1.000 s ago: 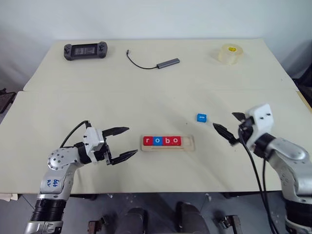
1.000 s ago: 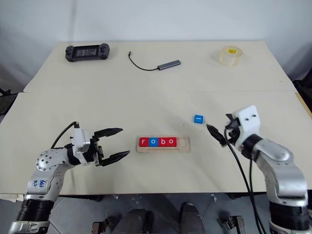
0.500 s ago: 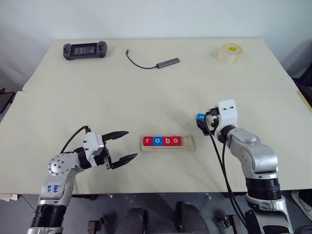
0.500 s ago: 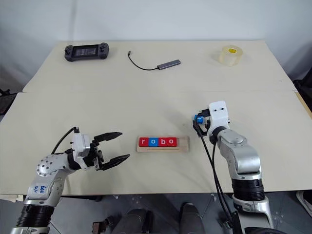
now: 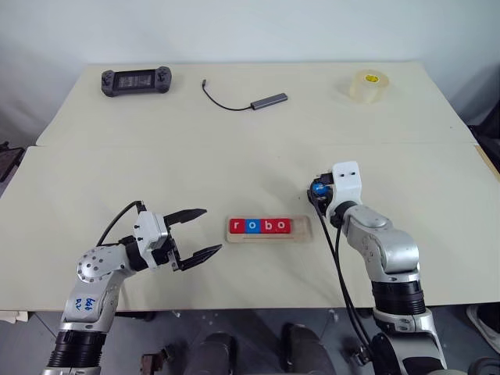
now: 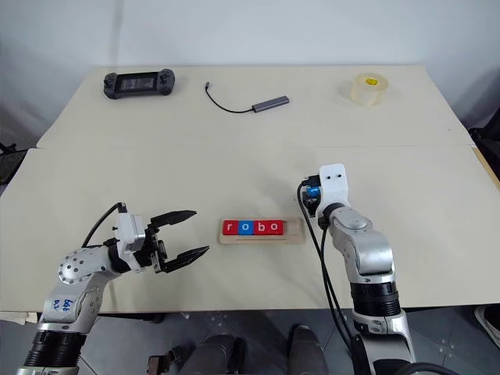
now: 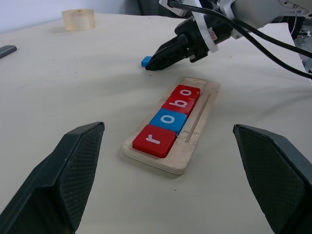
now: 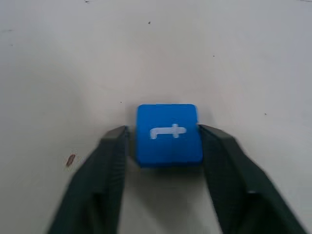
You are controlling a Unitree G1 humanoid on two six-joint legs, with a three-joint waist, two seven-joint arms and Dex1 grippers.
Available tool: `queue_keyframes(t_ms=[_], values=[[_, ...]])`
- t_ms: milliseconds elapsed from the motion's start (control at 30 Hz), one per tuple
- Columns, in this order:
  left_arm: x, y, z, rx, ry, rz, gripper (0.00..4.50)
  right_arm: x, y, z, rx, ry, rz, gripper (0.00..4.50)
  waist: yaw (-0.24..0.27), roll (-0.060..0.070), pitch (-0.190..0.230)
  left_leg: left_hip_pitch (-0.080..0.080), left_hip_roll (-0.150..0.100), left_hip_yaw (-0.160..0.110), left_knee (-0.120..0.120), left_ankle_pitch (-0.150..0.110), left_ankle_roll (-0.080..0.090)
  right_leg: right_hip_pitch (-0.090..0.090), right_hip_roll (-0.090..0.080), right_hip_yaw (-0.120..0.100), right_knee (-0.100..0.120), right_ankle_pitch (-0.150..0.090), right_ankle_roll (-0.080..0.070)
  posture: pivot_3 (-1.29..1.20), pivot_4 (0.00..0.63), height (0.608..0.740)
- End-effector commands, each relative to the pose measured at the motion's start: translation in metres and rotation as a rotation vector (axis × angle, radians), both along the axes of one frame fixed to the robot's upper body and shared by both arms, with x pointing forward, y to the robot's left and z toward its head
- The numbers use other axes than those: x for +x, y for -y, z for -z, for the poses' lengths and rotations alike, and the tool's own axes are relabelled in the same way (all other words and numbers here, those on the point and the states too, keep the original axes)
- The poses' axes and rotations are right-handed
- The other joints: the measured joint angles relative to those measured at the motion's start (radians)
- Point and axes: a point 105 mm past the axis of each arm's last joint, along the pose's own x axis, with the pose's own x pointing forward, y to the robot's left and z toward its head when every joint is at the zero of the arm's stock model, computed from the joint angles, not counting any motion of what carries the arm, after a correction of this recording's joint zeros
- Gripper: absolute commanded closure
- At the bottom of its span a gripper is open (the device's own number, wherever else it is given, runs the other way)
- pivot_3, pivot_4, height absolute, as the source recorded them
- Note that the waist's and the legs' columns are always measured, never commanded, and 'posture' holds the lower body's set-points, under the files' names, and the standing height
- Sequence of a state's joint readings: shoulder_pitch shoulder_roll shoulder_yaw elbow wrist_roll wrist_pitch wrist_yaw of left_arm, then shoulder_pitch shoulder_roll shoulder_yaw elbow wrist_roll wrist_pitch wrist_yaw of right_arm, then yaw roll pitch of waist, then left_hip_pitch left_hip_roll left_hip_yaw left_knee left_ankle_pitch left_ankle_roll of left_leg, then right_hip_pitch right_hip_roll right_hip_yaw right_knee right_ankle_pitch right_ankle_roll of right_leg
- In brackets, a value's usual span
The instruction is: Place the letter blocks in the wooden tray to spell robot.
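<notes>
Now right hand (image 8: 168, 146) pinches the blue t block (image 8: 168, 132) by its two side edges on the tabletop (image 5: 234, 156), just right of the wooden tray (image 5: 306, 230); looks light, rigid, likely slick; left hand (image 5: 199, 231) gapes empty.

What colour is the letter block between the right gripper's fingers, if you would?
Blue, with a white t; the letter block shows best in the right wrist view.

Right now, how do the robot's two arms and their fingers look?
Both arms are silver-grey metal with rounded joints and black cuffs. The left gripper and right gripper each have two black, tapered fingers with a textured inner face. White housings sit at the wrists, black cables run along each arm, and the left arm carries a blue handwritten mark.
</notes>
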State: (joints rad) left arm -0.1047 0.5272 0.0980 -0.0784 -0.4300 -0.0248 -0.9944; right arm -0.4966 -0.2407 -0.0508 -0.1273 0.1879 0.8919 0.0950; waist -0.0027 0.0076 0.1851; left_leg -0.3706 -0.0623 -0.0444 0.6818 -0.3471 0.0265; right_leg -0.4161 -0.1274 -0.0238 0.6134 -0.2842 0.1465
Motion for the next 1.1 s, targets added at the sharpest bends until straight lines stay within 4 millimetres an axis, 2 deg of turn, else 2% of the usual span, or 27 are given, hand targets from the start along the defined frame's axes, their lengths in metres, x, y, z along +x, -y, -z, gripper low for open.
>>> queue_keyframes(t_ms=[33,133,233,267,333,433,567,800,967,1100], values=[[-0.001,0.002,-0.010,0.006,0.046,0.008,0.00,0.001,0.014,-0.003,-0.016,0.012,0.006,3.04,0.000,0.000,0.000,0.000,0.000,0.000,0.000,0.000,0.000,0.000,0.000,0.000,0.000,0.000,0.000,0.00,0.150,0.740],[-0.001,0.003,-0.010,0.005,0.048,0.006,0.00,-0.002,0.013,-0.006,-0.029,0.016,-0.085,3.04,0.001,0.000,0.000,0.000,0.000,0.000,0.000,0.000,0.000,0.000,0.000,0.000,0.000,0.000,0.000,0.00,0.150,0.740],[0.000,0.003,-0.010,0.006,0.050,0.002,0.00,-0.034,0.000,-0.006,-0.103,-0.011,-0.471,3.04,0.005,0.000,0.000,-0.001,-0.001,0.000,0.000,0.000,0.001,0.000,0.000,0.000,-0.001,0.000,0.000,0.00,0.150,0.740],[0.000,0.003,-0.010,0.006,0.050,0.001,0.00,-0.042,-0.001,-0.006,-0.122,-0.023,-0.552,3.04,0.004,0.000,0.000,-0.001,-0.001,-0.001,-0.001,-0.001,0.001,0.000,0.000,-0.001,-0.002,0.000,0.000,0.00,0.150,0.740],[0.000,0.002,-0.010,0.007,0.049,-0.001,0.00,-0.055,0.007,-0.005,-0.162,-0.051,-0.669,3.04,-0.001,0.000,0.000,-0.001,0.000,0.000,-0.001,-0.001,0.003,0.001,0.000,-0.001,-0.004,0.000,0.000,0.00,0.150,0.740],[0.000,0.002,-0.010,0.006,0.049,-0.004,0.00,-0.063,0.019,-0.005,-0.202,-0.066,-0.757,3.04,-0.004,0.000,0.000,0.000,0.000,0.002,-0.001,-0.002,0.003,0.001,0.000,0.000,-0.004,0.000,0.000,0.00,0.150,0.740],[-0.001,0.002,-0.010,0.001,0.048,-0.004,0.00,-0.055,0.043,0.000,-0.341,-0.066,-0.805,3.04,0.000,0.000,0.000,0.001,0.001,0.002,0.000,-0.002,0.002,0.002,0.000,0.000,-0.005,0.000,0.000,0.00,0.150,0.740],[-0.002,0.003,-0.010,0.001,0.049,-0.003,0.00,-0.036,0.053,-0.007,-0.455,0.031,-0.848,3.04,0.001,0.000,0.000,0.001,0.001,0.002,0.001,-0.002,0.002,0.002,-0.001,0.000,-0.005,0.000,0.001,0.00,0.150,0.740],[-0.003,0.003,-0.010,0.003,0.046,-0.003,0.00,-0.033,0.059,-0.008,-0.455,0.036,-0.858,3.04,0.002,0.000,0.000,0.000,0.001,0.001,0.001,-0.002,0.002,0.002,-0.001,-0.001,-0.005,0.000,0.001,0.00,0.150,0.740],[-0.004,0.004,-0.010,0.001,0.044,0.002,0.00,-0.029,0.063,-0.012,-0.430,0.071,-0.827,1.74,0.002,0.000,0.000,0.000,0.001,0.001,0.001,-0.001,0.002,0.003,-0.001,-0.001,-0.005,0.000,0.001,0.00,0.150,0.740]])
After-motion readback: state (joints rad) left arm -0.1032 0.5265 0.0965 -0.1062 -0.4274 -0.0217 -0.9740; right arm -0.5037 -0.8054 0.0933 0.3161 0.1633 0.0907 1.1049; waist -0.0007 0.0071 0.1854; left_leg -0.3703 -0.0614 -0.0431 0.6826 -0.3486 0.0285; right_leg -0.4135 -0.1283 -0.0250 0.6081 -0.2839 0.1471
